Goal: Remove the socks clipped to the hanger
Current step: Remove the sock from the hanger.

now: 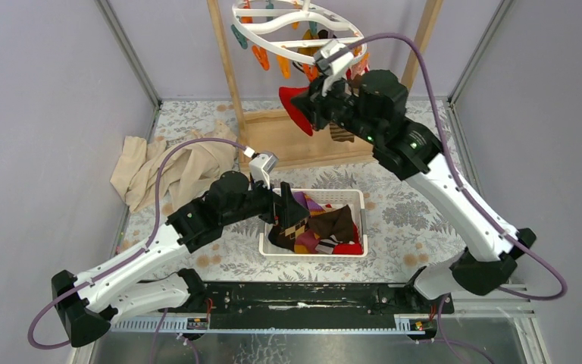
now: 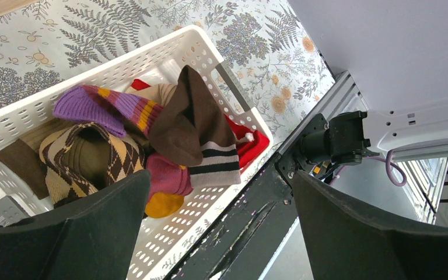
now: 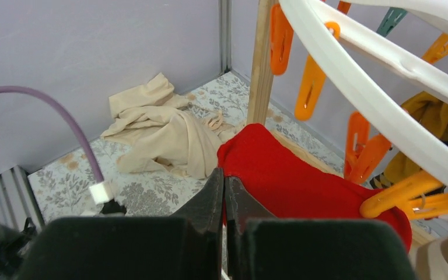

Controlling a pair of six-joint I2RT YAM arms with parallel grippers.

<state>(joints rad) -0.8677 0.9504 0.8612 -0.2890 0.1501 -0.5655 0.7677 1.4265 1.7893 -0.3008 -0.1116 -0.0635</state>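
Item: red sock [image 3: 303,181], far side of the desk [image 1: 413,216], hung under the hanger [image 3: 356,64] by an orange clip [image 3: 396,195]. Its long axis slants from the clip down and left to the free end. Right pincer [image 3: 224,182], the nearer one, is pinched tight on that free end. Left pincer [image 2: 220,189] is spread wide and empty above the near basket [image 1: 348,194].

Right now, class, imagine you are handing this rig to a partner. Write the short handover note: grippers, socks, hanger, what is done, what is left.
Left gripper: open, empty, above the white basket.
Right gripper: shut on the red sock, beside the hanger.
Done: a pile of socks lies in the basket.
Left: the red sock's far end lies by an orange clip; I cannot tell whether it is free. A mustard sock and others hang on the hanger.
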